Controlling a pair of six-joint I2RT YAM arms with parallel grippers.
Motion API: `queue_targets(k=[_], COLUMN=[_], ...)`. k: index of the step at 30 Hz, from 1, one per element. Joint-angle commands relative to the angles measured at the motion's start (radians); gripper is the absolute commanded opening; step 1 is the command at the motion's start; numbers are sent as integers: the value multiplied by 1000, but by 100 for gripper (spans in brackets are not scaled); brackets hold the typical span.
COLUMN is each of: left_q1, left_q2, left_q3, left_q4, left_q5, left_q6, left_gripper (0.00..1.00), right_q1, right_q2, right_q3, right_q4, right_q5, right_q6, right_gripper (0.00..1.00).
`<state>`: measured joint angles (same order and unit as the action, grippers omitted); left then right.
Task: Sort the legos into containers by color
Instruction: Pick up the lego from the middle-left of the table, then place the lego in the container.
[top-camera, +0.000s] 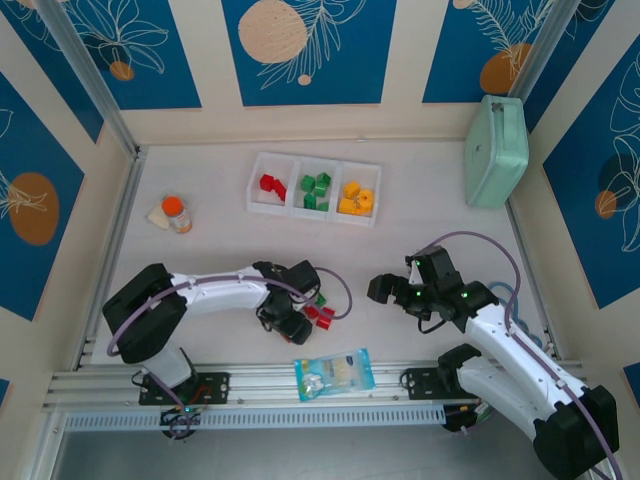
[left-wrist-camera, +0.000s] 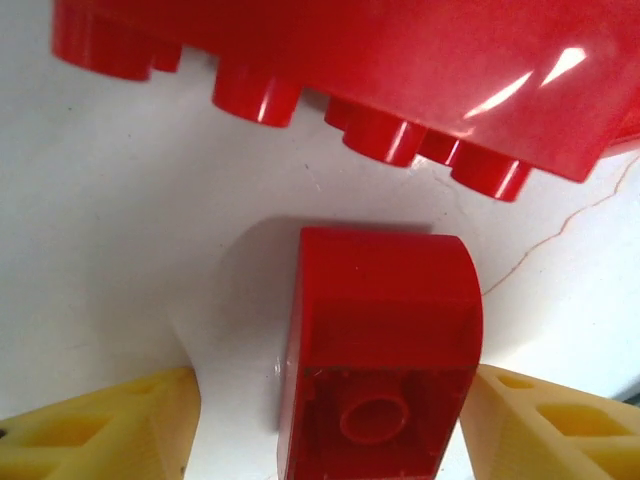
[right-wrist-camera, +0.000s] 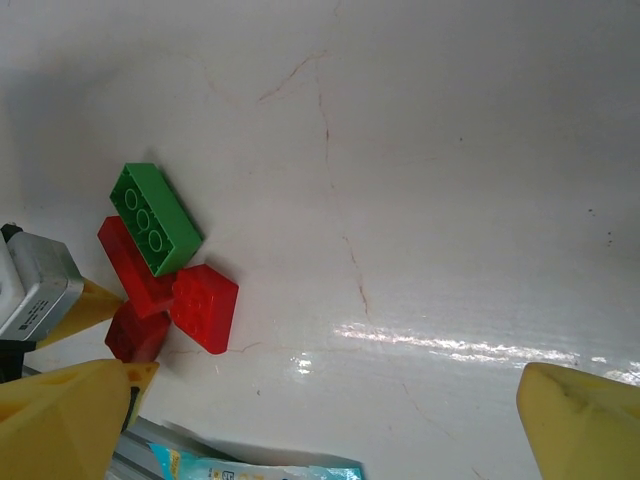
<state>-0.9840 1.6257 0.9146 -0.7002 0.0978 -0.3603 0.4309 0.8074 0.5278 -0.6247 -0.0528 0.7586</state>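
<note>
White table; left tool part-open, straddling red lego; right tool wide, empty

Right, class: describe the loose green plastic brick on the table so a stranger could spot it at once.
On the white table, find the left arm's pincer near the front edge, a small cluster of plastic bricks at its tip. On the cluster's far side lies the flat rectangular green plastic brick. Its neighbours are red bricks; no other green one lies outside the white tray.
</note>
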Motion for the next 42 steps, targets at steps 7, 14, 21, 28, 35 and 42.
queue_targets(k=[7,14,21,28,35,42], left_q1=[-14,-13,-6,117,376,511], left_q2=[85,122,-57,-167,-68,164], left_q3=[31,95,67,121,346,660], left_q4=[-2,-53,-37,-44,-8,-19], left_q5=[20,-29,-154,-300,-249,-216], left_q6=[25,28,-22,-21,50,83], left_gripper=[45,33,24,23,20,17], right_q1=[-9,-12,-19,-39,-53,-77], right_q2=[16,12,-27,0,-53,-51], right_q3=[-3,14,-15,-11,-41,-62], right_q4=[-3,-18,-4,13,-3,40], right_q5=[-7,1,7,-25,-19,-46], right_q6=[-13,-16,1,-25,-18,-17], right_gripper=[100,100,100,100,100,99])
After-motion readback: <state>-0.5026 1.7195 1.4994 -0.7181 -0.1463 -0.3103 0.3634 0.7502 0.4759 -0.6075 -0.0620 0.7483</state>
